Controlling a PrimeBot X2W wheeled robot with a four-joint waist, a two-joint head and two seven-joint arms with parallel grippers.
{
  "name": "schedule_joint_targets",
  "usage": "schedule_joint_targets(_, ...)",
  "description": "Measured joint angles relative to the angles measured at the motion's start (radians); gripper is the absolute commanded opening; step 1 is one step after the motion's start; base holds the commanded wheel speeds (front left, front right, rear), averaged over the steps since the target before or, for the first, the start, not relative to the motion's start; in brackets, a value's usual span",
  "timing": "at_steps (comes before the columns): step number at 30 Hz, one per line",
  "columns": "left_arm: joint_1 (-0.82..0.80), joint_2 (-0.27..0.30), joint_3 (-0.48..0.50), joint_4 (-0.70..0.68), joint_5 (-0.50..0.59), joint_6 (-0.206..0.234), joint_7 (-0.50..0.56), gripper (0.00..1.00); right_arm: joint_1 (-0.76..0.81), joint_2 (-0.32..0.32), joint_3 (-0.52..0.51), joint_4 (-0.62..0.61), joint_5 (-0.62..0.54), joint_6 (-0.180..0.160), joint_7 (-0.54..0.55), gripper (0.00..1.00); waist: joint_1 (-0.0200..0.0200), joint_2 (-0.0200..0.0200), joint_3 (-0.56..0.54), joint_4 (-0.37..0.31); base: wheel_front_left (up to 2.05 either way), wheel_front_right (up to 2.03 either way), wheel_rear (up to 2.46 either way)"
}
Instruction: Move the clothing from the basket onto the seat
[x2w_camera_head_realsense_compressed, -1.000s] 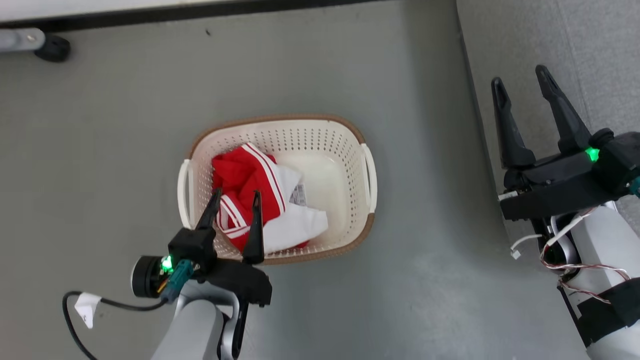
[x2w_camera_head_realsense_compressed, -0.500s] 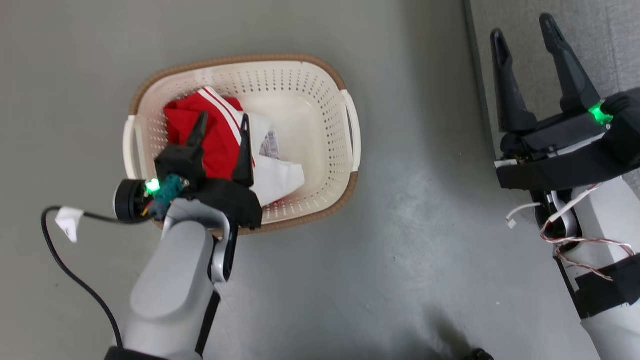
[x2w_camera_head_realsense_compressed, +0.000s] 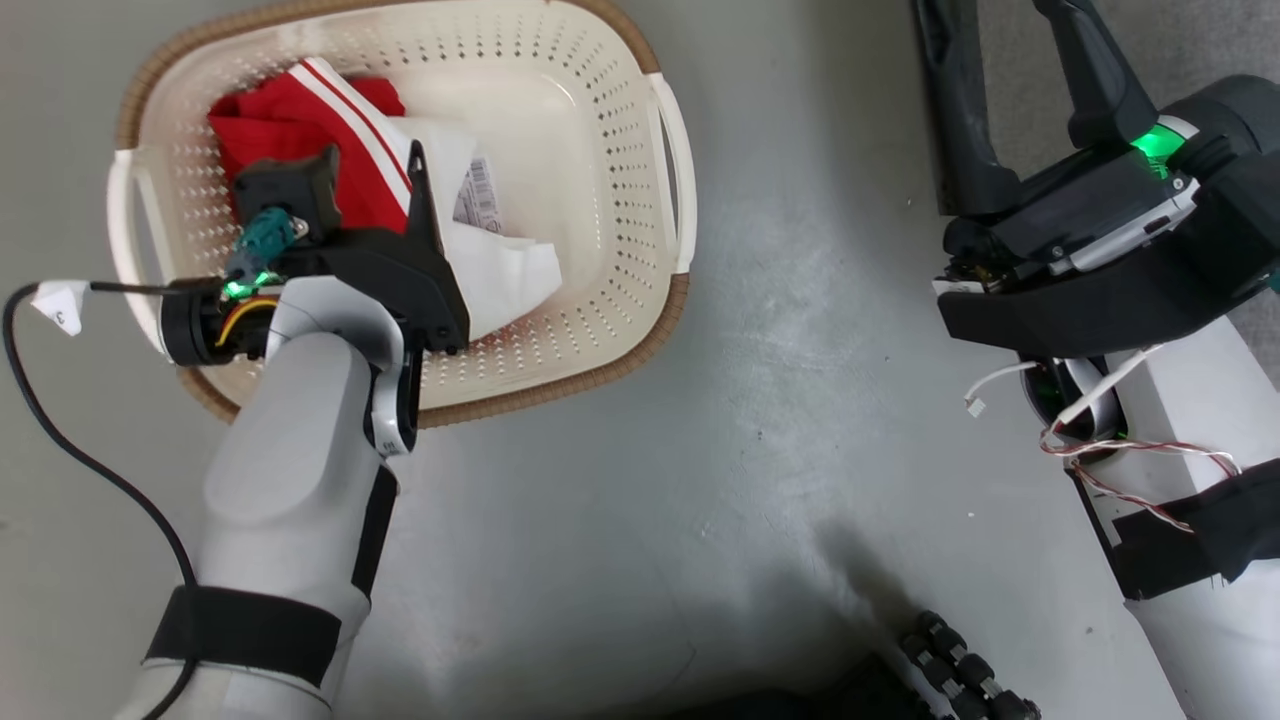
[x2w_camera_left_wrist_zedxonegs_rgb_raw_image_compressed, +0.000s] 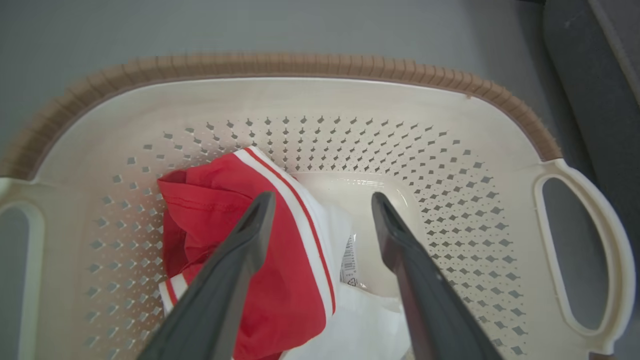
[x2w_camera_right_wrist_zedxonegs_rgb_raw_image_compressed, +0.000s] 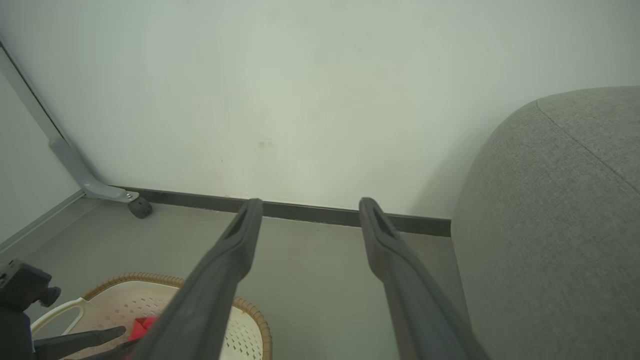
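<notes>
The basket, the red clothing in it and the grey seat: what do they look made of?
Basket: looks like moulded plastic, smooth cream with a slight sheen and punched holes; its brown rim imitates weave.
Clothing: soft fabric, matte and creased, with a stitched seam; the fibre can't be told.
Seat: grey textile upholstery, coarse matte weave with a seam; filling unseen.

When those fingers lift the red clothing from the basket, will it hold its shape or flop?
Probably flop: the clothing lies crumpled in soft folds. Likely light, since the fabric looks thin. Hanging ends might drag over the basket wall.
</notes>
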Motion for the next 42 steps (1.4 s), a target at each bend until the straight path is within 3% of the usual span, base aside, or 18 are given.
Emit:
schedule_joint_targets(13, -0.121, 0.001, 0.060, 0.136, -0.010, 0.014, 0.057, 1.00, -0.025, 0.015, 0.036, -0.003, 0.000, 0.016, 0.000, 1.00, -0.0001, -0.0001, 0.092, -0.036, 0.00, 0.00, 0.00)
schedule_joint_targets(30, -0.206, 0.037, 0.133, 0.270, 0.025, 0.014, 0.043, 1.00, -0.035, 0.047, 0.055, -0.006, 0.014, 0.020, 0.000, 1.00, -0.0002, -0.0002, 0.148, -0.088, 0.00, 0.00, 0.00)
schedule_joint_targets(31, -0.210, 0.035, 0.132, 0.274, 0.029, 0.014, 0.034, 0.86, -0.035, 0.047, 0.053, -0.003, 0.021, 0.020, 0.000, 1.00, -0.0002, -0.0001, 0.151, -0.090, 0.00, 0.00, 0.00)
schedule_joint_targets(33, -0.212, 0.029, 0.130, 0.283, 0.031, 0.014, 0.027, 0.00, -0.035, 0.047, 0.051, 0.002, 0.030, 0.021, 0.000, 1.00, -0.0002, -0.0001, 0.154, -0.094, 0.00, 0.00, 0.00)
schedule_joint_targets(42, -0.199, 0.023, 0.126, 0.323, 0.043, 0.014, -0.049, 0.00, -0.035, 0.046, 0.047, 0.049, 0.036, 0.025, 0.000, 1.00, -0.0002, -0.0003, 0.120, -0.089, 0.00, 0.00, 0.00)
